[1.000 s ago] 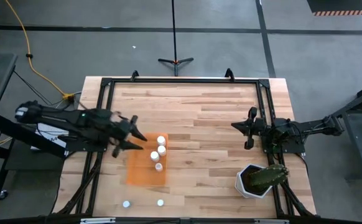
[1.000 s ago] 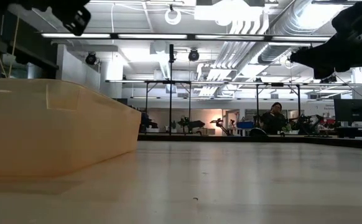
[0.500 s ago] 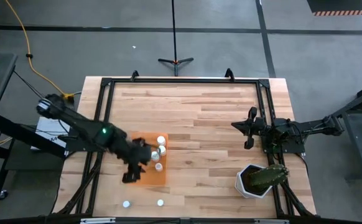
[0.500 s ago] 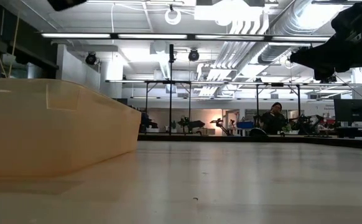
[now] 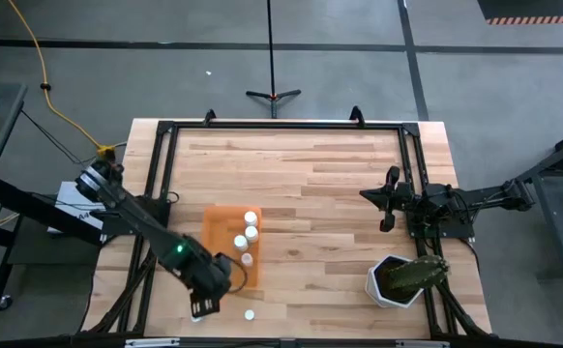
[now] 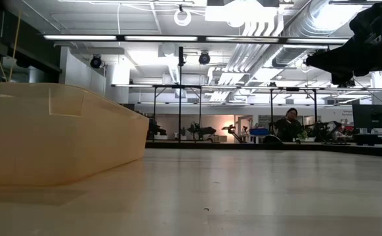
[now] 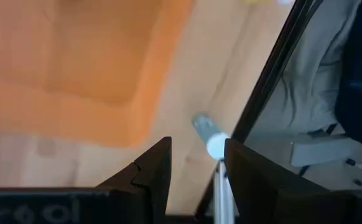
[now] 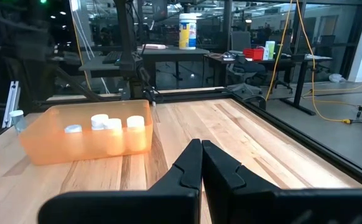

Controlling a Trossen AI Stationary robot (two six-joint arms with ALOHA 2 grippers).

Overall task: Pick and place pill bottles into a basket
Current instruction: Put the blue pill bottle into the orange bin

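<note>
Left gripper [image 7: 193, 171] moved down, pill bottle [image 7: 207, 135] beyond open jaws

My left gripper [image 5: 204, 307] is covering the pill bottle [image 7: 206, 134] standing near the basket [image 5: 220, 224] from above. In my left wrist view that bottle is blurring, and the picture's edge is cutting off the basket there and in the low view.

the pale, planked wooden table top [image 5: 330, 184] looks smooth with a soft satin sheen. on it, the shallow translucent orange plastic tray [image 8: 44, 144] has glossy walls. inside the tray, small white plastic pill bottles [image 8: 112, 124] look matt. the dark plastic fingers of the left gripper [image 7: 193, 171] look matt near the tray's corner.
</note>
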